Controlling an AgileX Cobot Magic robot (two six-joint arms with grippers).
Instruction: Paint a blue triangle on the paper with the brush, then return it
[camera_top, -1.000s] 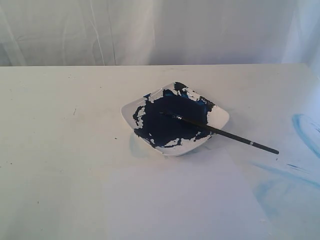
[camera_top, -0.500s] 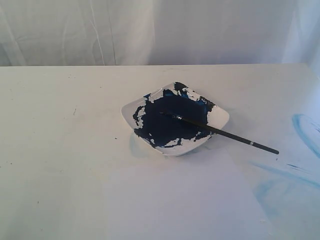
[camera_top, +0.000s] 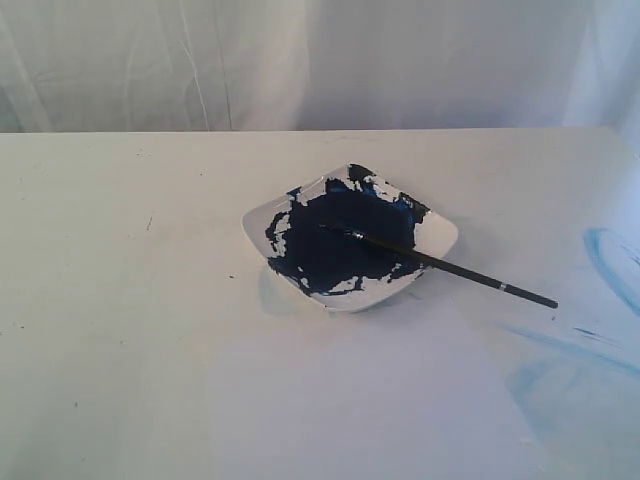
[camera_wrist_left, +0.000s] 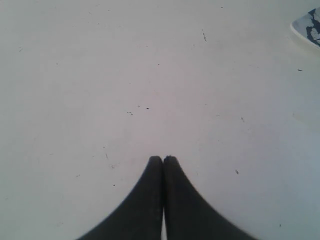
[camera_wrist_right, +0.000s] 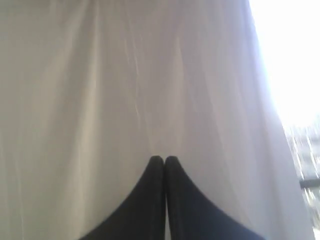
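Whereas the exterior view shows the brush (camera_top: 440, 265) across the dish (camera_top: 258, 225), the wrist views show the left gripper (camera_wrist_left: 163, 159) closed above the table (camera_wrist_left: 100, 75) and the right gripper (camera_wrist_right: 164, 159) closed before a curtain (camera_wrist_right: 100, 75).

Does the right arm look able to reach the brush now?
Probably yes: the brush handle juts past the dish toward that side, nothing on it. The right gripper is shut and faces the curtain, so it must turn and open.
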